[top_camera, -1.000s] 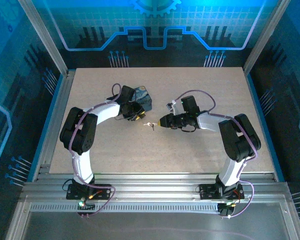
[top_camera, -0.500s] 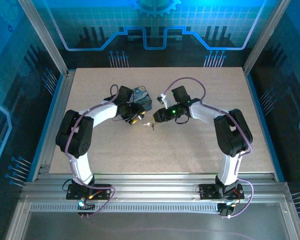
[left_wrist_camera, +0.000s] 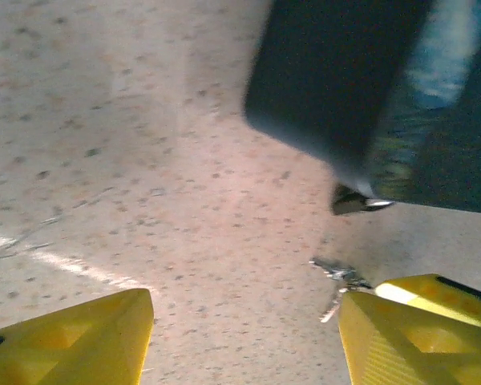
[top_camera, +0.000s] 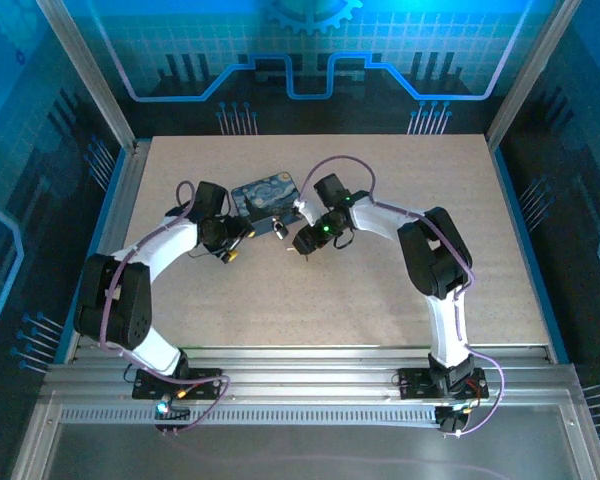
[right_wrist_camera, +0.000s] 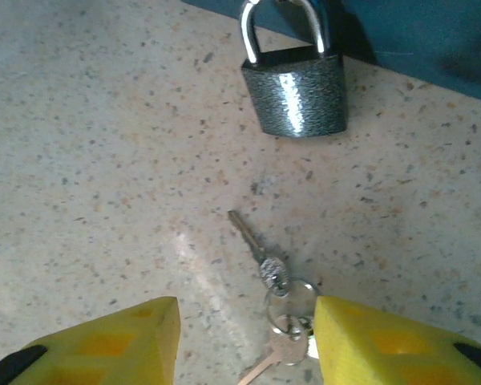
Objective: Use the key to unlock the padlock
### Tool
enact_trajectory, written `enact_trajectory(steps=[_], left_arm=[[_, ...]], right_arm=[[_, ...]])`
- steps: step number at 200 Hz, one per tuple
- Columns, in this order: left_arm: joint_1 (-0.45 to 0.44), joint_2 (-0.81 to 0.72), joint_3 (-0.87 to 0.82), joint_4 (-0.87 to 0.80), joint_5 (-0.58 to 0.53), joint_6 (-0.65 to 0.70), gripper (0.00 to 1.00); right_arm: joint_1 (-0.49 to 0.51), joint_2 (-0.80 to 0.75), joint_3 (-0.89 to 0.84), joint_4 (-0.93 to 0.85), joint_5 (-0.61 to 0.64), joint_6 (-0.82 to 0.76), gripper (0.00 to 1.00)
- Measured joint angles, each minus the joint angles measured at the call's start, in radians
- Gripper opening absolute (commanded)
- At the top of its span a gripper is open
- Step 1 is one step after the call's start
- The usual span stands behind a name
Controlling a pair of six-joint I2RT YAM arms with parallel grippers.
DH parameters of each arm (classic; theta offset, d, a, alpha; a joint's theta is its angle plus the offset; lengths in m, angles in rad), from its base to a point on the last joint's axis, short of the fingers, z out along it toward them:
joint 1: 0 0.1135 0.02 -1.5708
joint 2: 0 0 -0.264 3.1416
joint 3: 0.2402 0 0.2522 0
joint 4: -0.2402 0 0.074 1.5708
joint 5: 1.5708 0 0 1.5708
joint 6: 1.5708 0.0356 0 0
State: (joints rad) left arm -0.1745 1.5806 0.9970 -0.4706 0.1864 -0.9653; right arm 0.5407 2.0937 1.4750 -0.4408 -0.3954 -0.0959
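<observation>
The right tool point(right_wrist_camera: 244, 333) has been brought over the thin silvery metal key point(right_wrist_camera: 255, 245), the left tool point(left_wrist_camera: 244, 321) drawn back, both parted and empty; flat between the right fingers point(right_wrist_camera: 128, 341), short of the small dark silver-shackled padlock point(right_wrist_camera: 297, 96), the key could be skidded aside.

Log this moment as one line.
padlock: at box edge | key: loose, not inserted | right end effector: open over key | left end effector: open, empty

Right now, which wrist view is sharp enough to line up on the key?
Right wrist view: sharp, key and padlock crisp, with a glare streak on the padlock body. Left wrist view: blurred, the box smeared. Top external view: tinted blue, key too small to judge.
</observation>
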Motion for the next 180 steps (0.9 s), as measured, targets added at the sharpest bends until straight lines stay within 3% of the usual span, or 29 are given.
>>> enact_trajectory(steps=[108, 180], left_arm=[[0.029, -0.001, -0.019, 0.013, 0.002, 0.0, 0.63], [0.058, -0.027, -0.048, 0.023, 0.005, 0.001, 0.63]], right_arm=[[0.032, 0.074, 0.071, -0.048, 0.05, -0.125, 0.46], [0.054, 0.077, 0.062, -0.026, 0.132, -0.161, 0.12]])
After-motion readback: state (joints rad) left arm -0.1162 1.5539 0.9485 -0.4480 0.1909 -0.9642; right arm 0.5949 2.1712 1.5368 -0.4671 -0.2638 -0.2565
